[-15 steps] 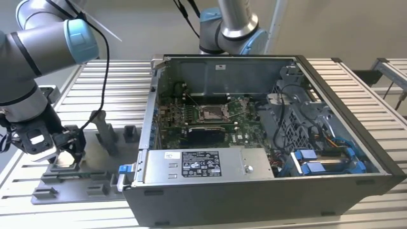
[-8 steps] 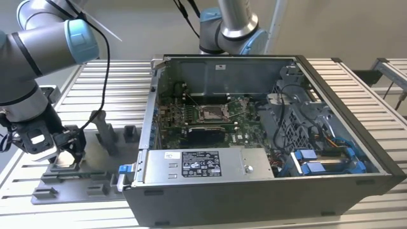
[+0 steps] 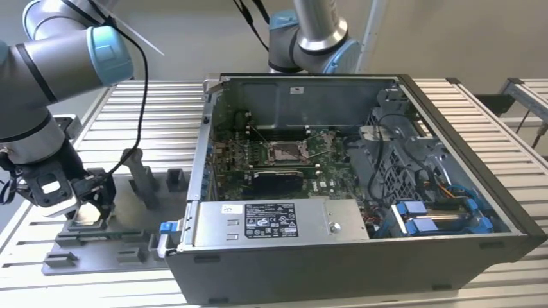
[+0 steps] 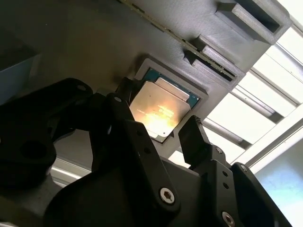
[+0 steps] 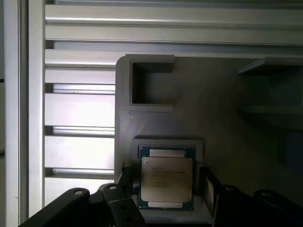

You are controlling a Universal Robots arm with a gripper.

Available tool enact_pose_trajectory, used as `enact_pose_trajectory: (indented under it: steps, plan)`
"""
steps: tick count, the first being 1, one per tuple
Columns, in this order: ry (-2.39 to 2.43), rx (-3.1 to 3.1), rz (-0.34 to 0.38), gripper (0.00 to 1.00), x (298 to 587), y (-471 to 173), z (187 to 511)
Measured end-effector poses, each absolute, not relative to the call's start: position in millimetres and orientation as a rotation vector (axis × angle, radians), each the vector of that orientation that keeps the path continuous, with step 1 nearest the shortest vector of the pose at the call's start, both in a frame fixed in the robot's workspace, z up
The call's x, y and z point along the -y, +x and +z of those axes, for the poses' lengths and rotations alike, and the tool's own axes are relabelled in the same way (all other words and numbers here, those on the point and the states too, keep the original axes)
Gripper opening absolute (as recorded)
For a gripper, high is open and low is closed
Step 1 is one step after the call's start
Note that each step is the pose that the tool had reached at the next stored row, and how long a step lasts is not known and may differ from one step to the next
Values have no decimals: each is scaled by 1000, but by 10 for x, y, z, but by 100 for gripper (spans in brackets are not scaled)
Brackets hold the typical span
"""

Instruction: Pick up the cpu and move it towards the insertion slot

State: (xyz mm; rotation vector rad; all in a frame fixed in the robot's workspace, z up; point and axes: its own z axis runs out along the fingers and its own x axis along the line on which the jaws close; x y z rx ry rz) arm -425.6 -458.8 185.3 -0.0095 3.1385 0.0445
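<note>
Showing the pick-up stage of the task.

Exterior view: the gripper [image 3: 81,197] hangs low over the grey tray [image 3: 120,247], at the tray's edge on the exterior view's left. The tray lies on the slatted table [image 3: 154,122], just beside the open computer case [image 3: 479,212]. The insertion slot [image 3: 287,152] sits on the green board inside that case, near the board's middle and well apart from the gripper. Its metal frame faces up, so a flat part can be lowered in from above.

Second wrist view: the cpu [image 4: 160,109] lies flat in a square nest of the tray, metal top up and lit by a lamp. The nest's raised rim keeps the chip square to the approach. One of the black fingers [image 4: 194,137] stands at each of two opposite edges of the chip.

First wrist view: the cpu [image 5: 166,185] rests in the nest close to the tray's edge, next to the table slats. The claw is open and holds nothing. Its fingers [image 5: 126,178] straddle the chip, with a narrow gap visible on each side. The chip appears not yet lifted.
</note>
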Motion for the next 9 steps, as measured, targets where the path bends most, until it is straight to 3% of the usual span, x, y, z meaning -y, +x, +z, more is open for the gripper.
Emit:
enact_pose_trajectory:
  steps: [8, 9]
  plan:
    - [-9, -3138, 44, 100, 4588, -4256, 1854]
    - [-9, -3138, 44, 0, 4588, -4256, 1853]
